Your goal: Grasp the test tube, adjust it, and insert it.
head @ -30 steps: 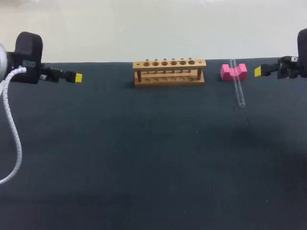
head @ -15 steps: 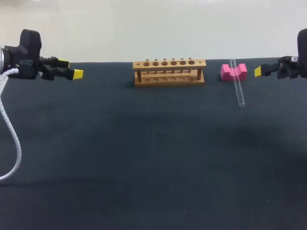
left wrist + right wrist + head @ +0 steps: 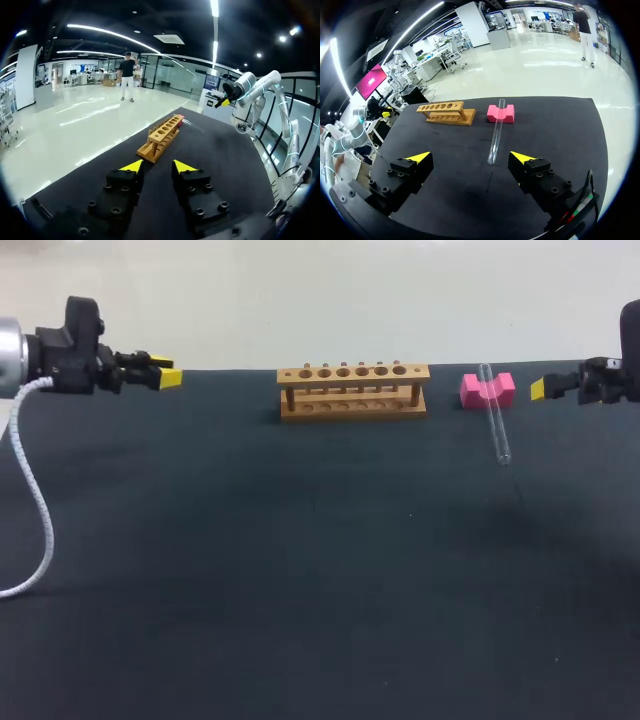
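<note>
left gripper point(image 3: 165, 378), fingers slightly apart and holding nothing, hangs at the upper left of the frame. right gripper point(image 3: 538, 389), fingers wide apart, is at the upper right. near it the test tube point(image 3: 494, 420) lies slanted, far end propped on the pink block point(image 3: 487, 389), near end on the black table point(image 3: 300, 570). the wooden rack point(image 3: 353, 390) stands at upper centre.

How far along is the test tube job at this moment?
Nothing looks done yet. The test tube lies on the table, its far end resting on the pink block. In hand: nothing; the left gripper and right gripper are both open and empty. Left: grasping, adjusting and inserting it into the wooden rack, which holds no tube.
</note>
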You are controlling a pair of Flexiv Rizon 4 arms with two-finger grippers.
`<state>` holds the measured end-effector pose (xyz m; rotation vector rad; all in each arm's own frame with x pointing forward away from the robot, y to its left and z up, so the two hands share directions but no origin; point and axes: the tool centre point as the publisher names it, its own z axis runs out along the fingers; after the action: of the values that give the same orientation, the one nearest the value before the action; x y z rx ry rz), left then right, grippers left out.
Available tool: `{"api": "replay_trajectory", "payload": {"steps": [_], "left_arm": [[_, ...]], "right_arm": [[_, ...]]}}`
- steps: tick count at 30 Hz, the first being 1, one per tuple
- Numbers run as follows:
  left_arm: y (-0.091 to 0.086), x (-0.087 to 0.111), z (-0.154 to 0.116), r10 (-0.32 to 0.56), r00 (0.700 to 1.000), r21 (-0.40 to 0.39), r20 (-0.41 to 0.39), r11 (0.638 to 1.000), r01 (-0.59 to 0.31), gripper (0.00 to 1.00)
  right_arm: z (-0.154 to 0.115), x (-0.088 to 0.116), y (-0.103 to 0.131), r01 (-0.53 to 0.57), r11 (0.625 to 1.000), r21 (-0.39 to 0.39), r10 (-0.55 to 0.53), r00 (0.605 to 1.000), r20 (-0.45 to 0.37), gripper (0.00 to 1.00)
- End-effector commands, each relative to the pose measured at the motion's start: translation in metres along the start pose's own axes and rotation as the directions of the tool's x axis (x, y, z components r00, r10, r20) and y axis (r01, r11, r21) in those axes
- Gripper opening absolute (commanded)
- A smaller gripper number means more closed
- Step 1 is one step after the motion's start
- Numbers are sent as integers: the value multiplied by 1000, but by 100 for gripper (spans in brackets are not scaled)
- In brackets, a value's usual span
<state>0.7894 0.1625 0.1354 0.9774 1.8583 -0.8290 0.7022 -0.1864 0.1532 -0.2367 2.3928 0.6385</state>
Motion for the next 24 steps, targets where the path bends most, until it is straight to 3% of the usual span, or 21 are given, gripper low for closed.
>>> {"api": "replay_trajectory", "payload": {"steps": [1, 7, 24], "left_arm": [[12, -1, 15, 8, 1000, 81, -11, 997, -7, 100], [16, 3, 32, 91, 996, 97, -3, 991, -91, 100], [9, 13, 57, 163, 987, 153, 14, 975, -163, 100]], "right_arm": [[0, 0, 0, 1, 1000, 1, -1, 1000, 0, 100], [0, 0, 0, 1, 1000, 1, -1, 1000, 0, 100], [0, 0, 0, 1, 1000, 1, -1, 1000, 0, 100]]}}
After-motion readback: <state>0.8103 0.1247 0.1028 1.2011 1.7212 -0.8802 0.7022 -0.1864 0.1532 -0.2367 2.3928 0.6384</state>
